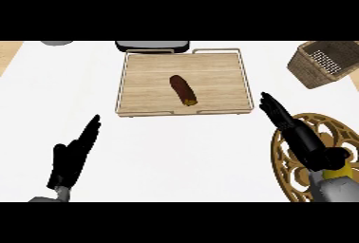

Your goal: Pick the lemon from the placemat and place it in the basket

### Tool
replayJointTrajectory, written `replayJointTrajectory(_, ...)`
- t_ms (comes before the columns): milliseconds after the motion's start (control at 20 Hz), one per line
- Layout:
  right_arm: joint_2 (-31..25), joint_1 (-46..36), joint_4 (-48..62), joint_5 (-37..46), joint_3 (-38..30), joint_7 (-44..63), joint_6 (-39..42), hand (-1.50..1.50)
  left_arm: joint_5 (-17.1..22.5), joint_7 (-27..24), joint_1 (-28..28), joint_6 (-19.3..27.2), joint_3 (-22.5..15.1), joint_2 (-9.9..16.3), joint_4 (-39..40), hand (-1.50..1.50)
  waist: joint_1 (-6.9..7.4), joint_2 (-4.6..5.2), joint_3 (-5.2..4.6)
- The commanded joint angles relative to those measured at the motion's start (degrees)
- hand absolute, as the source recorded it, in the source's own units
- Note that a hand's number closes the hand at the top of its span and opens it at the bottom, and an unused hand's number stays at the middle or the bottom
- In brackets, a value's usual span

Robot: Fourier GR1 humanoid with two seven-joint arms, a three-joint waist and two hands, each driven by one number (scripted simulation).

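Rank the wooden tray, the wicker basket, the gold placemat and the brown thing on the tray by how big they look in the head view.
1. wooden tray
2. gold placemat, partly cut off and hidden
3. wicker basket, also cut off, so these two are unsure
4. brown thing

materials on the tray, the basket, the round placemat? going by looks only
Tray: pale wood, matte, visible grain lines; thin rail handles at its sides look like metal wire. Basket: woven wicker or rattan, tan strands showing, with a grey perforated piece inside, possibly metal. Placemat: gold-brown openwork pattern with no base, probably metal or lacquer; cannot tell which.
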Motion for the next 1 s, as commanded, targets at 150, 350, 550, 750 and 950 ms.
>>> replayJointTrajectory(150,-6.59,4.71,1.11,-5.47,-16.59,1.74,-7.18,1.50,0.15,-4.06,-6.56,-1.28,3.64,2.90,-4.56,0.00,-3.66,-1.64,1.03)
replayJointTrajectory(350,-7.27,10.81,-4.90,-0.75,-19.21,-11.38,-8.78,1.50,0.06,-4.95,-8.44,-3.92,2.57,3.73,-8.36,0.00,-2.19,-1.53,1.11)
replayJointTrajectory(550,1.67,11.50,-9.82,9.84,-13.17,-5.49,-25.12,-1.50,-0.06,-2.76,-10.07,-4.37,2.82,3.61,-10.35,0.00,-0.77,-1.29,1.02)
replayJointTrajectory(750,2.23,12.01,-11.97,22.66,-9.14,7.07,-37.66,-1.50,0.85,-4.04,-8.86,-6.15,2.55,3.65,-9.92,0.00,-0.38,-1.18,0.85)
replayJointTrajectory(950,-8.03,13.97,-15.44,32.13,-13.66,20.86,-39.94,-1.50,0.25,-2.33,-9.54,-5.17,2.71,3.84,-10.91,0.00,-1.36,-1.50,0.56)
